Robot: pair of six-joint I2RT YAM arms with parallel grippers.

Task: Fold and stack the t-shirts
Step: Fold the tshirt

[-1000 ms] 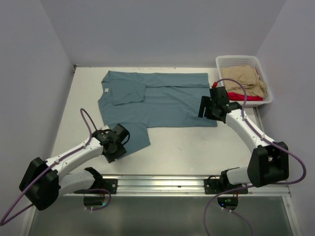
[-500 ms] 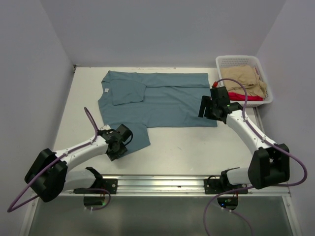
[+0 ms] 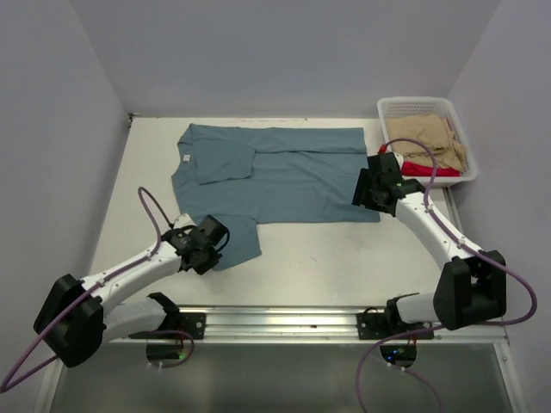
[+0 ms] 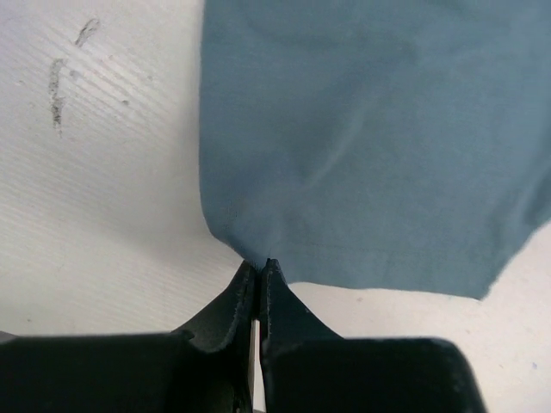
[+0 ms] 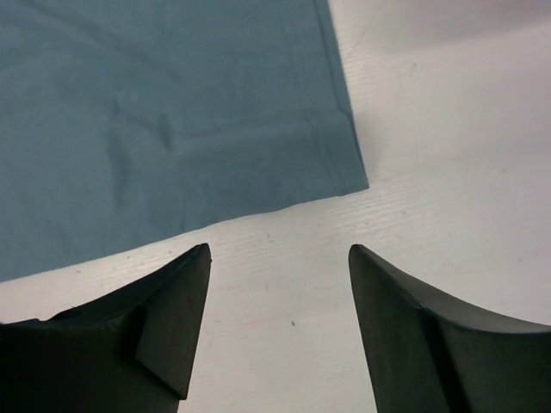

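A blue-grey t-shirt (image 3: 284,176) lies spread flat on the white table, its collar to the left. One sleeve is folded in over its chest. The other sleeve (image 3: 237,239) sticks out toward the near edge. My left gripper (image 3: 211,255) is shut on that sleeve's near-left edge; in the left wrist view the gripper (image 4: 260,263) pinches the fabric (image 4: 370,146) right at its rim. My right gripper (image 3: 368,198) hovers open by the shirt's near-right hem corner. In the right wrist view that gripper (image 5: 280,249) has only bare table between its fingers, with the hem corner (image 5: 349,176) just beyond them.
A white plastic basket (image 3: 413,102) stands at the back right, holding a tan garment (image 3: 435,138) on top of a red one (image 3: 435,170). A metal rail (image 3: 275,320) runs along the near table edge between the arm bases. Grey walls close in on three sides.
My left gripper has gone from open to shut on the sleeve's edge, after shifting slightly along it. My right gripper has edged a little to the right and stays open.
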